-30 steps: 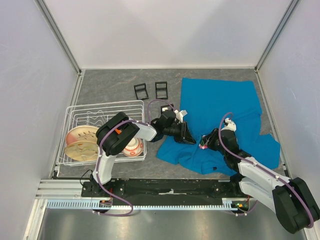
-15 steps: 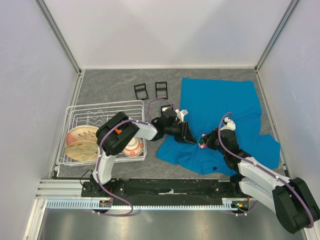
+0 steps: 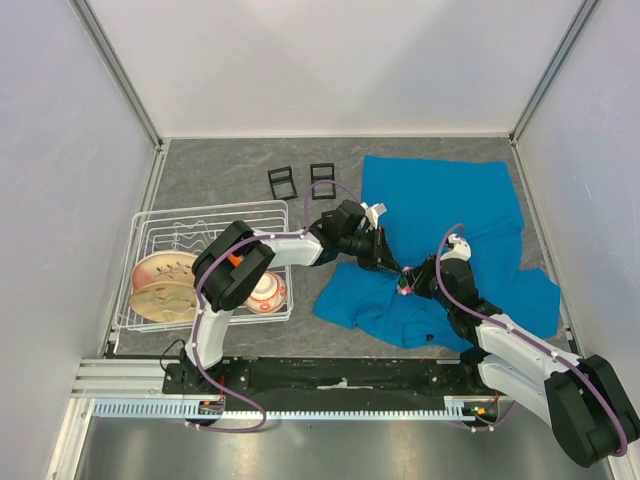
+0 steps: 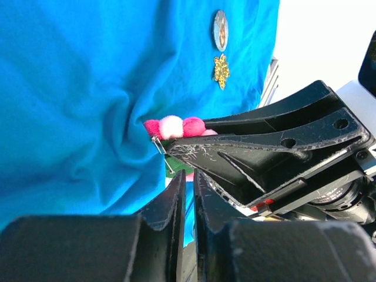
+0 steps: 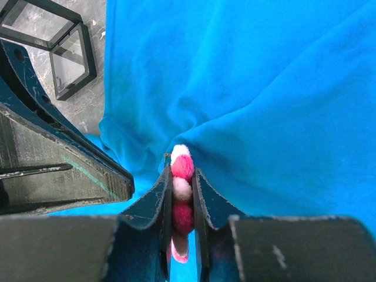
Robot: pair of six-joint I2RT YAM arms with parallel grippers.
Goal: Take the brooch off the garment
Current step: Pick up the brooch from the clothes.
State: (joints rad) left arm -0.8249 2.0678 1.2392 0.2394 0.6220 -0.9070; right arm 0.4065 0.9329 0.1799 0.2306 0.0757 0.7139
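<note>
The teal-blue garment (image 3: 440, 210) lies spread over the right half of the table and fills the wrist views (image 4: 70, 88) (image 5: 282, 88). The brooch (image 5: 181, 176), a row of pink and white pom-poms with a metal pin, is still against the cloth; it also shows in the left wrist view (image 4: 176, 126) and from above (image 3: 405, 287). My right gripper (image 5: 179, 171) (image 3: 411, 283) is shut on the brooch. My left gripper (image 4: 189, 176) (image 3: 393, 264) is right beside it, jaws shut at its metal pin.
A round badge (image 4: 220, 29) and a gold ornament (image 4: 221, 70) sit on the garment farther off. Two small black frames (image 3: 282, 182) (image 3: 322, 179) stand behind the arms. A white wire dish rack (image 3: 150, 225) with plates and a bowl is at the left.
My left gripper has moved right and slightly back, up to the right gripper and the brooch. The right gripper has stayed nearly in place, still holding the brooch.
</note>
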